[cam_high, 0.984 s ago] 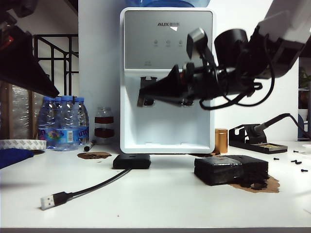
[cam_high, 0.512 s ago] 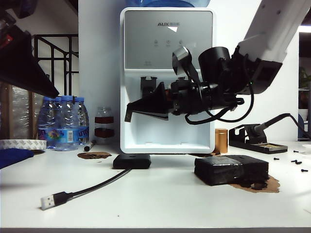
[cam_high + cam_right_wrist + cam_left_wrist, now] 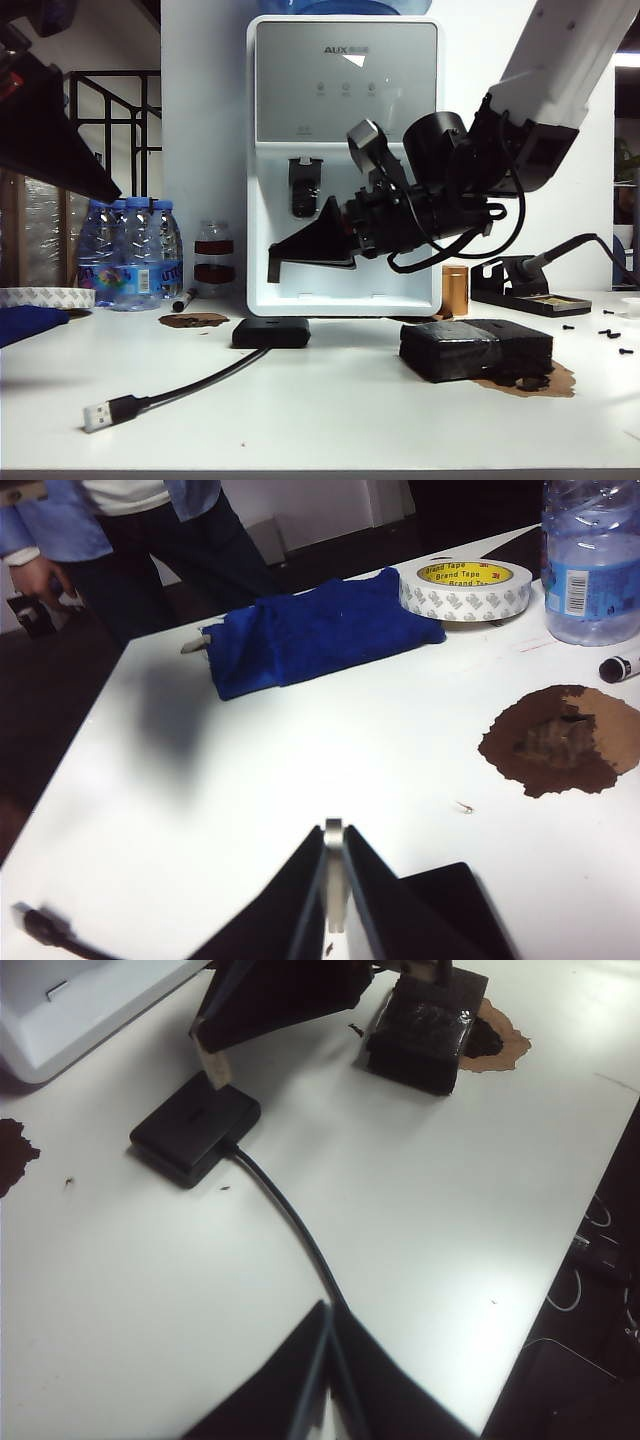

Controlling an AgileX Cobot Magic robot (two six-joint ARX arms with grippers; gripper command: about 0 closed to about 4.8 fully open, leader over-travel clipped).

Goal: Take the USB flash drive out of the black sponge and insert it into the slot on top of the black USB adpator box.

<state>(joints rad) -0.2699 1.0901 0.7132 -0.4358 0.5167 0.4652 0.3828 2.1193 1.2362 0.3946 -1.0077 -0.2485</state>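
Exterior view gives us the right claw (image 3: 276,268) pinched on the tiny silvery metal USB flash drive (image 3: 334,875), above the small flat black USB adpator box (image 3: 271,332); our left claw (image 3: 325,1360) hangs closed, empty, above the white table (image 3: 330,420).

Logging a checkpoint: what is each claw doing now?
Left claw: shut, empty.
Right claw: shut on the tiny silvery metal USB flash drive.
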